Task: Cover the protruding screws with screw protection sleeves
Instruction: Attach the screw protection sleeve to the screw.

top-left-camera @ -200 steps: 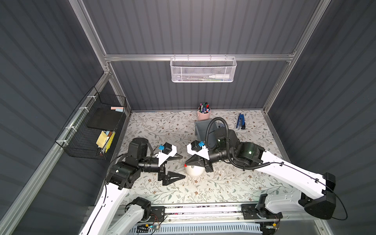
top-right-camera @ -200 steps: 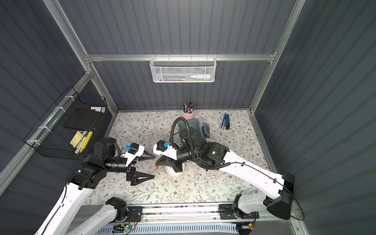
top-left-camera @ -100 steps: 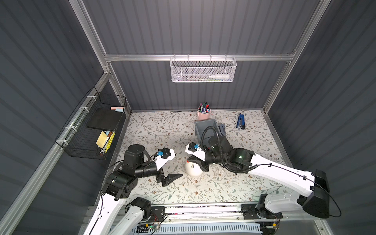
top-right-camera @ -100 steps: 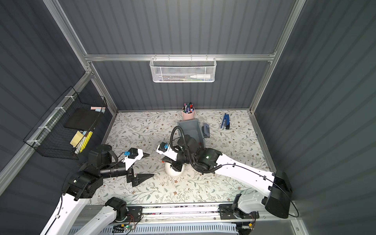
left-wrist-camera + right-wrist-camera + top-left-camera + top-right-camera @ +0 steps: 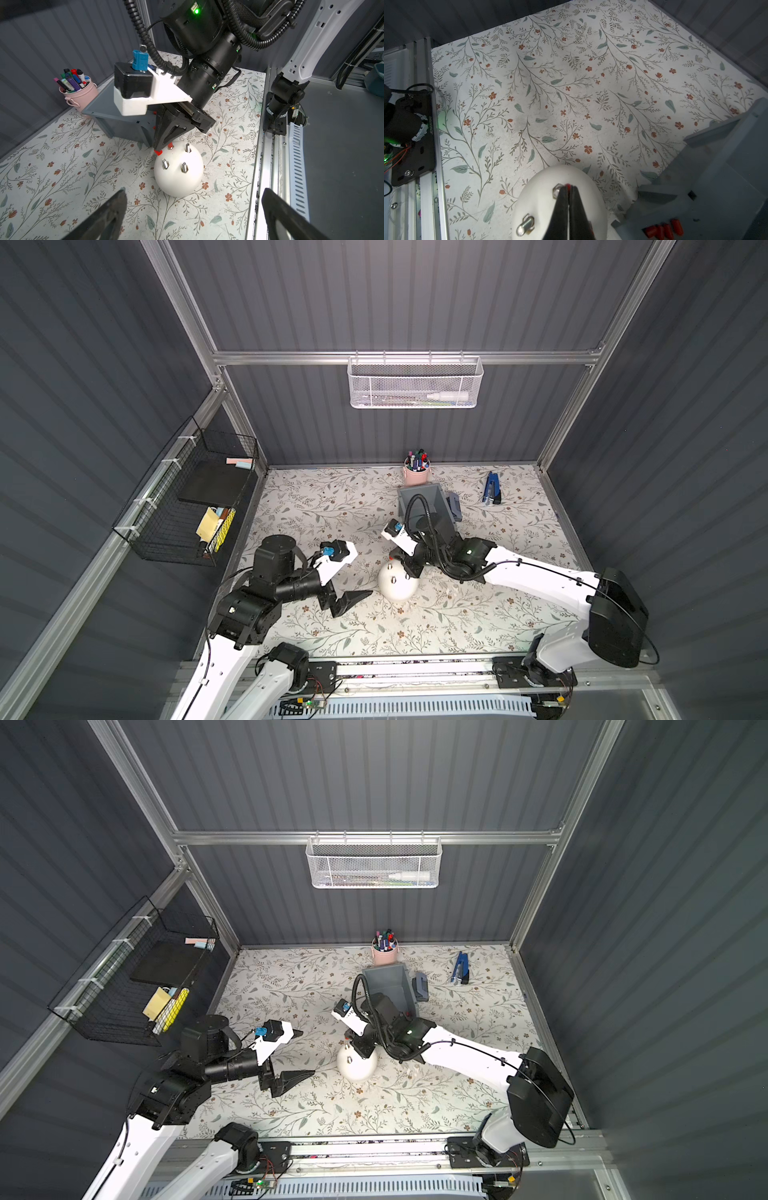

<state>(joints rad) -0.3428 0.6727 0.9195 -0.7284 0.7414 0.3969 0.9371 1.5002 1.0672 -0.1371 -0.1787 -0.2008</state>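
Note:
A white dome point(image 5: 398, 585) point(image 5: 357, 1065) stands mid-table. In the left wrist view three bare protruding screws point(image 5: 184, 167) stick up from it, and a fourth carries a red screw protection sleeve point(image 5: 170, 145). My right gripper point(image 5: 157, 148) point(image 5: 401, 563) point(image 5: 568, 188) points down at the dome's back edge, shut on another red sleeve point(image 5: 158, 152) beside the capped screw. More sleeves point(image 5: 662, 228) lie in the grey bin point(image 5: 424, 497). My left gripper point(image 5: 193, 207) point(image 5: 301, 1054) is open and holds nothing, a short way left of the dome.
The grey bin point(image 5: 386, 982) stands right behind the dome, with a pink cup of markers point(image 5: 415, 477) behind it. A small grey object point(image 5: 454, 506) and a blue tool point(image 5: 492, 489) lie at the back right. A metal rail point(image 5: 415, 668) runs along the front edge.
My right wrist has turned and drawn back toward the bin, which uncovers the dome, while its tip has come down at the dome's back edge. The left arm has pulled back slightly to the left.

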